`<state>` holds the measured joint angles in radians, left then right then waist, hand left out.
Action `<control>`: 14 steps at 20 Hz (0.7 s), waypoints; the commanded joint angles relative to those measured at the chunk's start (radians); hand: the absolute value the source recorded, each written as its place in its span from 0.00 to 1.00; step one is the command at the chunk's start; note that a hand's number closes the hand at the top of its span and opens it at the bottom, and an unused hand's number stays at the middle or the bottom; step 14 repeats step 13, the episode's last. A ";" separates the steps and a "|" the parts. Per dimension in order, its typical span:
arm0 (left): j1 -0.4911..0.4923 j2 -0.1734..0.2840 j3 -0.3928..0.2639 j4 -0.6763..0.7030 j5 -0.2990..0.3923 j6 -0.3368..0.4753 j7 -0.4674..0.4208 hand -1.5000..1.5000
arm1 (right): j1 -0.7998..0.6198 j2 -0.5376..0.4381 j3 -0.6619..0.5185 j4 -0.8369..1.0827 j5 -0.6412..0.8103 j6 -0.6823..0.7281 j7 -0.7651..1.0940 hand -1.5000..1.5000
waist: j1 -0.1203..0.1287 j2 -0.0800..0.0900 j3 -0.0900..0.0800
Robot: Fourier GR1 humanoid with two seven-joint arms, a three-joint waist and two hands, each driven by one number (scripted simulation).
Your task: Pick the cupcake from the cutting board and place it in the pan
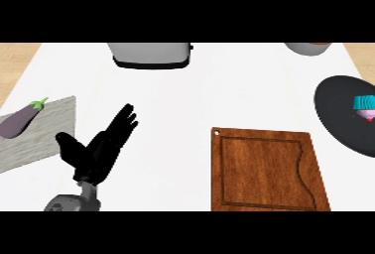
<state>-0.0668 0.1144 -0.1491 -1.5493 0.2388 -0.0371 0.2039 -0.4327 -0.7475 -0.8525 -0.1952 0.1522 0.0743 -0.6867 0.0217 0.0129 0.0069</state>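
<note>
The cupcake (365, 107), teal wrapper with pink frosting, lies on its side inside the black pan (338, 111) at the right edge of the head view. The brown wooden cutting board (266, 168) lies at lower centre right with nothing on it. My left hand (101, 146) is at the lower left, open, fingers straight and pointing up and to the right, holding nothing. My right hand does not show.
A purple eggplant (20, 119) rests on a grey mat (44, 136) at the far left. A grey toaster (152, 54) stands at the back centre. The rim of a grey pot (307, 48) shows at the back right.
</note>
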 commanded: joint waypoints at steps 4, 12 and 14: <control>-0.002 -0.030 -0.017 -0.032 -0.018 0.032 0.037 0.50 | 0.103 -0.056 0.007 0.009 -0.019 0.167 -0.086 0.00 | -0.005 -0.005 -0.001; -0.029 -0.041 0.006 0.069 -0.034 0.004 -0.025 0.50 | 0.177 -0.080 0.029 0.016 -0.035 0.254 -0.152 0.00 | -0.015 -0.006 -0.002; 0.001 0.001 0.030 -0.007 -0.003 -0.021 0.016 0.50 | 0.141 -0.045 0.052 0.019 -0.022 0.218 -0.135 0.00 | -0.005 -0.007 -0.002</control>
